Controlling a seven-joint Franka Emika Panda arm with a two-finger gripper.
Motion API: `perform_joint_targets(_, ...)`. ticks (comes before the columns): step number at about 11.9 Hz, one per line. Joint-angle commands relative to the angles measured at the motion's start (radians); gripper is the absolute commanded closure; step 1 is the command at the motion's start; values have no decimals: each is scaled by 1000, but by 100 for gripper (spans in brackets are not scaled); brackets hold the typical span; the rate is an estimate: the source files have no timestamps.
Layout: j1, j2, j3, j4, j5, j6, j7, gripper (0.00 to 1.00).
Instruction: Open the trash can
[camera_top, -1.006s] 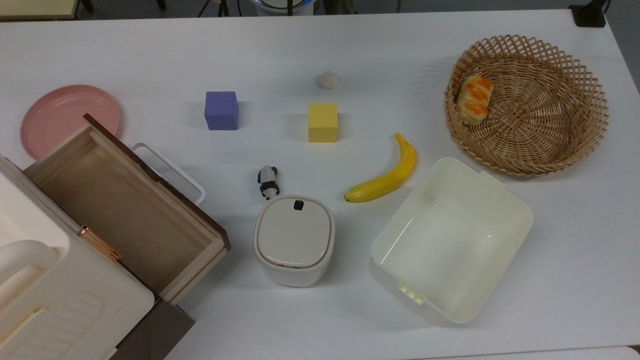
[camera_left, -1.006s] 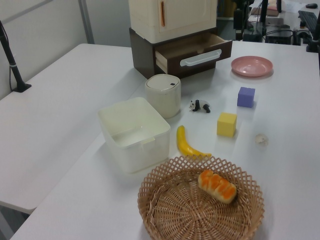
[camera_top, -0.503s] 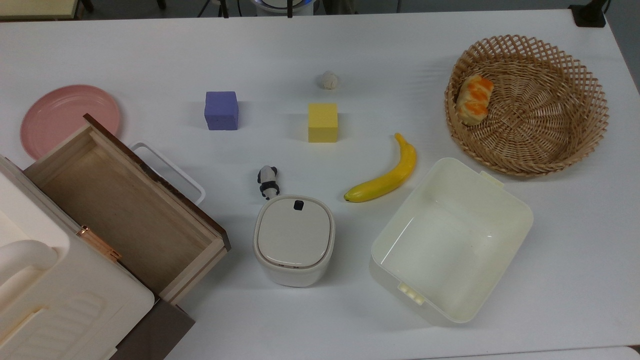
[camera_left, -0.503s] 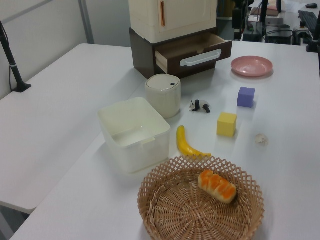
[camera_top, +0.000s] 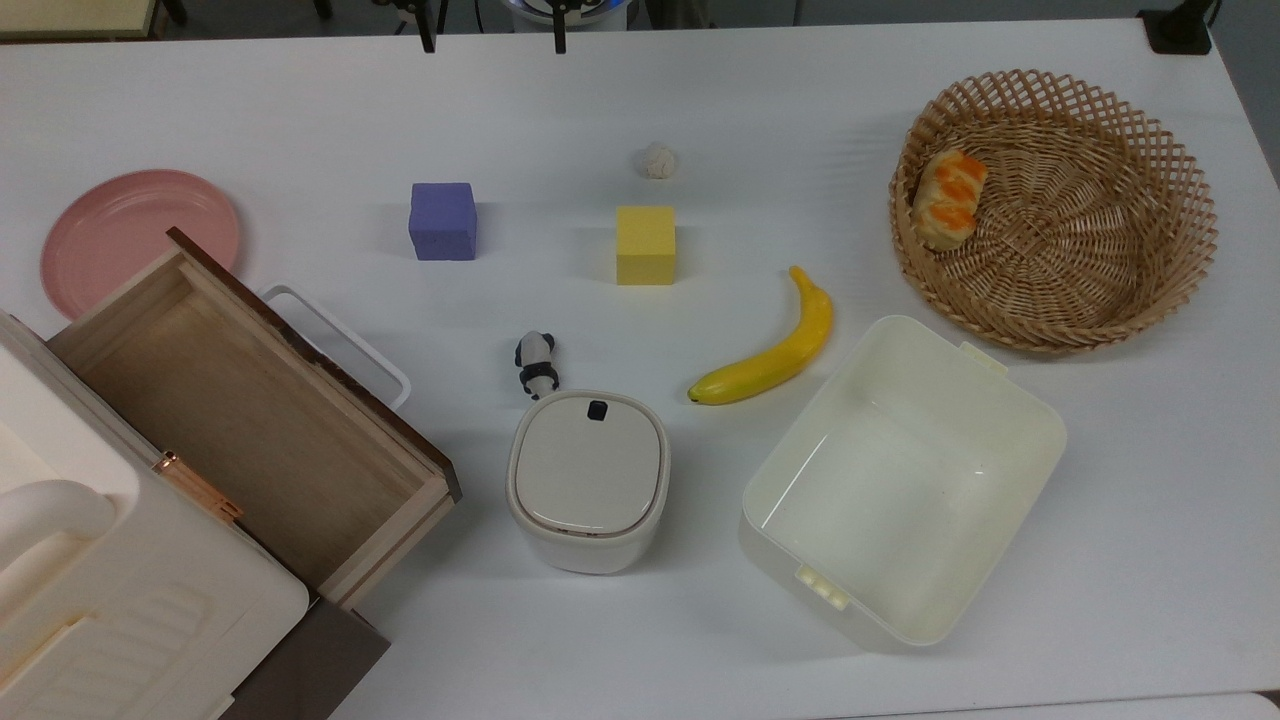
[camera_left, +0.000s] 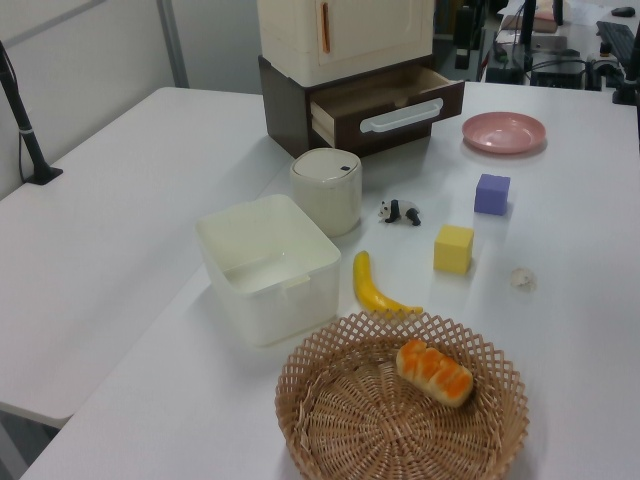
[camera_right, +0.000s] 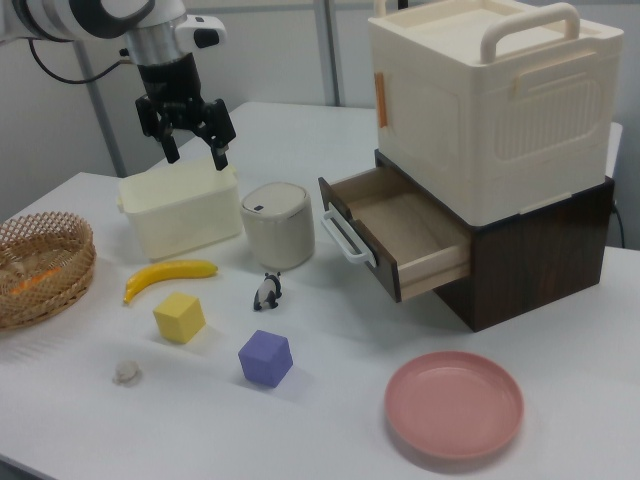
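The claw (camera_right: 190, 145) is hanging spread and empty, high above the counter (camera_top: 300, 110); the approach seems to be only starting. The trash can (camera_top: 588, 480) is sitting upright between the open drawer (camera_top: 250, 410) and the cream tub (camera_top: 900, 480), its black button (camera_top: 597, 409) facing the toy panda (camera_top: 536, 362). Pressing that button from above looks unobstructed.

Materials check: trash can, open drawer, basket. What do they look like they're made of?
Trash can: probably moulded plastic, off-white body and beige-grey lid, smooth matte with rounded corners and a small black button.
Drawer: seemingly unfinished light wood inside, with visible grain; dark brown front, white handle that looks plastic.
Basket: woven wicker or rattan, tan, with an open lattice rim.
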Motion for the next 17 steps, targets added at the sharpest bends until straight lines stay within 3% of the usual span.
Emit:
perform_joint_targets(1, -4, -9, -16, -33, 28, 105, 9, 0)
perform_joint_targets(6, -12, 2, -16, -133, 63, 299, 3, 0)
perform_joint_targets(11, -6, 22, -10, -167, 63, 376, -17, 0)
perform_joint_targets(12, -4, 34, -10, -168, 63, 405, -20, 9)
perform_joint_targets(13, -4, 42, -7, -167, 63, 440, -23, 50)
perform_joint_targets(14, -4, 48, -7, -168, 63, 471, -33, 83)
perform_joint_targets(15, -2, 62, -5, -164, 65, 485, -37, 93)
perform_joint_targets(17, 20, 111, 2, -157, 69, 560, -20, 100)
